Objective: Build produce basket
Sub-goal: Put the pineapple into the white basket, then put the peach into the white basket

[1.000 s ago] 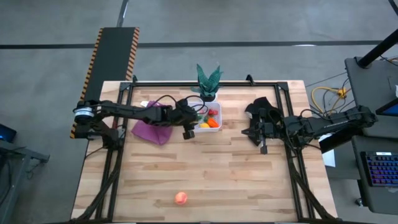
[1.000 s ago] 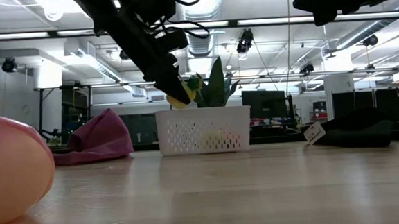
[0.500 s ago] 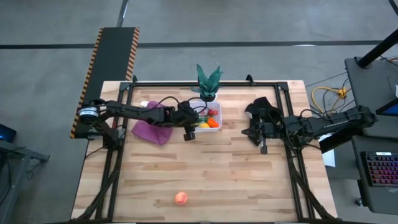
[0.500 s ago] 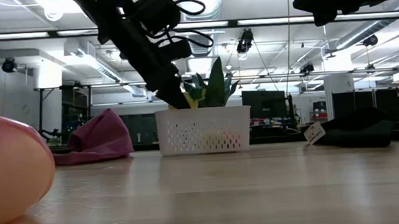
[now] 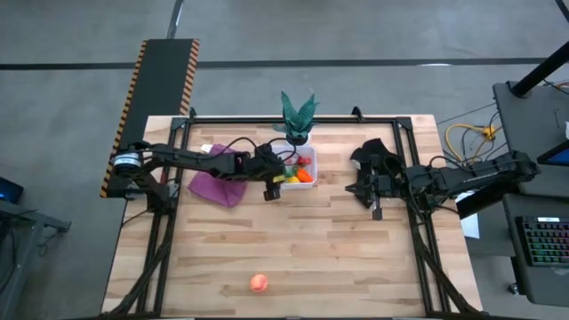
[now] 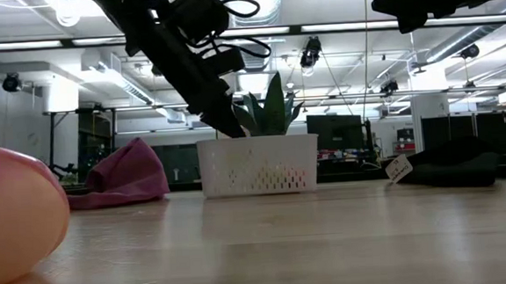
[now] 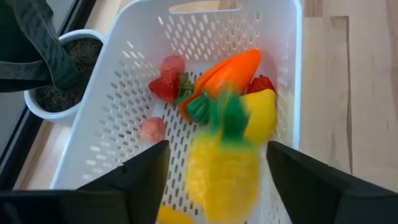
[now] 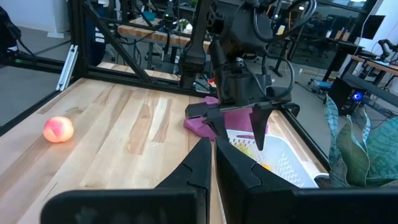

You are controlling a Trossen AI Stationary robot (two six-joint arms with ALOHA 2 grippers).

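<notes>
The white mesh basket (image 5: 312, 156) stands at the table's far middle, in front of a potted plant. In it lie an orange carrot (image 7: 227, 71), a yellow lemon (image 7: 262, 115) and red berries (image 7: 166, 86). My left gripper (image 7: 217, 155) hangs open over the basket's near left corner, slanting down. A blurred yellow fruit with a green top (image 7: 224, 171) is between its fingers, touching neither one. A peach-pink fruit (image 5: 258, 283) rests on the table near the front edge. My right gripper (image 5: 374, 211) is shut, held above the table's right part.
A crumpled purple cloth (image 5: 213, 187) lies left of the basket, under my left arm. A black cloth (image 5: 367, 153) lies at the far right. The potted plant (image 5: 298, 116) stands just behind the basket. Bare wood stretches between the basket and the peach-pink fruit.
My left gripper has let go of the yellow fruit. A second ago the fruit showed at its fingertips above the basket's rim. Now it has dropped below the rim in the low view.
</notes>
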